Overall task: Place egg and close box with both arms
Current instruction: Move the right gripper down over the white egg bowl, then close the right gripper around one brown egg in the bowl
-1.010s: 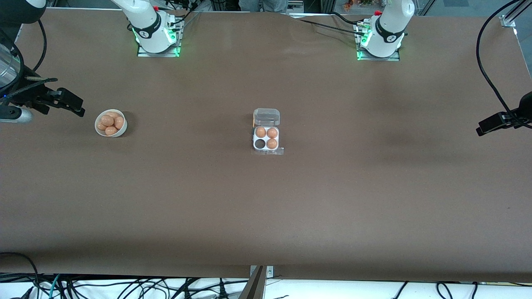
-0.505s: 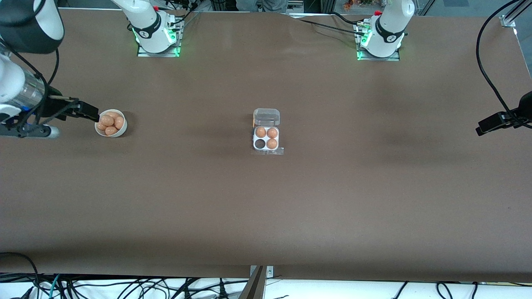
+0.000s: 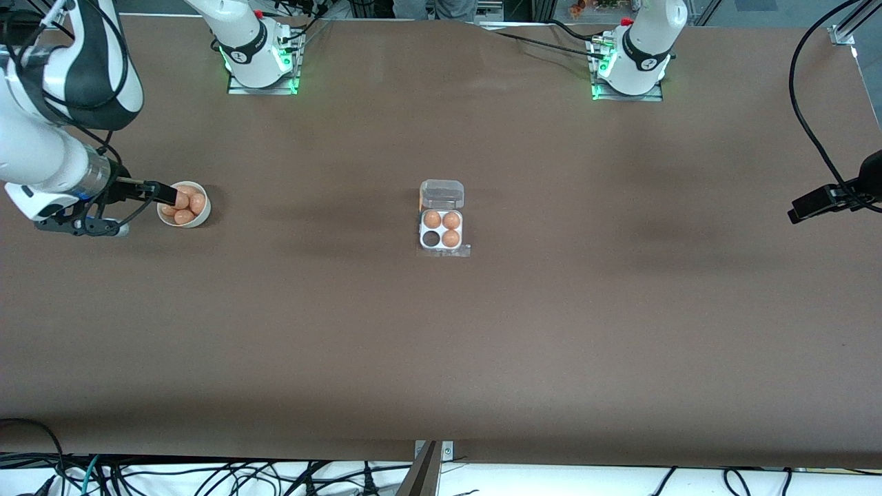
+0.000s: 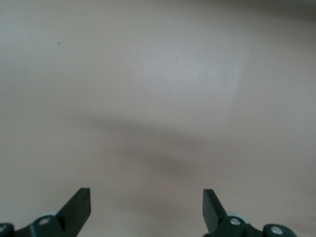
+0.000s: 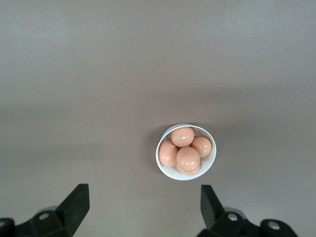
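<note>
Eggs fill three of the four cells in the box (image 3: 441,230), which sits at the middle of the front view with its clear lid (image 3: 442,193) laid back open on the side farther from the camera; the one dark, unfilled cell is the one nearer the camera and toward the right arm's end. Wide bare brown table (image 3: 620,331) surrounds the box on every side, with nothing near it, and the whole lower half of the frame is open cloth down to the table's edge, where cables hang. At the middle left of the frame a round white bowl (image 3: 200,219) holds a heap of orange-brown eggs (image 3: 185,203), five countable in the right wrist view (image 5: 185,150). The right gripper (image 3: 162,193) hangs over the bowl's rim, fingers spread wide and holding nothing; in its wrist view both black fingertips (image 5: 76,200) stand well apart with the bowl (image 5: 170,170) between and ahead of them. The left gripper (image 3: 816,203) waits at the far right edge of the frame over bare table, its fingers (image 4: 79,205) likewise wide apart and empty.
</note>
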